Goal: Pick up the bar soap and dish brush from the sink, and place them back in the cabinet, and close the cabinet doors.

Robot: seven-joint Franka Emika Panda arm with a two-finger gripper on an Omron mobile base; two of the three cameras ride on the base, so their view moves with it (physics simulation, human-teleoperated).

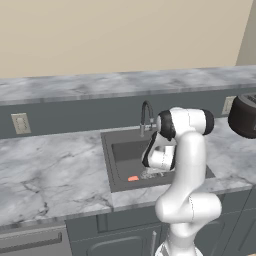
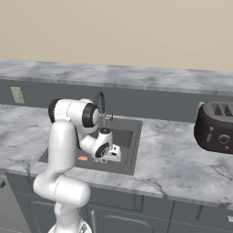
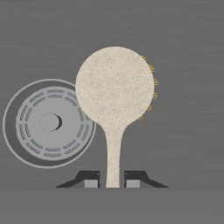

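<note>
The dish brush (image 3: pixel 114 85) has a round cream-tan head and a thin pale handle. It lies over the dark floor of the sink (image 3: pixel 183 43), its head overlapping the rim of the round metal drain (image 3: pixel 50 123). My gripper (image 3: pixel 112 181) is open around the handle's end, one fingertip on each side. In the base views the gripper (image 1: pixel 151 173) (image 2: pixel 111 157) reaches low into the sink (image 1: pixel 120 150) (image 2: pixel 125 136). The coral bar soap (image 1: pixel 132 178) (image 2: pixel 83 158) lies on the sink floor, left of the hand. The cabinet and cabinet doors are below the counter.
A dark arched faucet (image 1: pixel 146 117) (image 2: pixel 100 104) stands at the sink's back edge, close above the arm's wrist. A dark toaster (image 1: pixel 245 116) (image 2: pixel 216 127) sits on the marble counter to the right. A wall outlet (image 1: pixel 20 123) is at the left.
</note>
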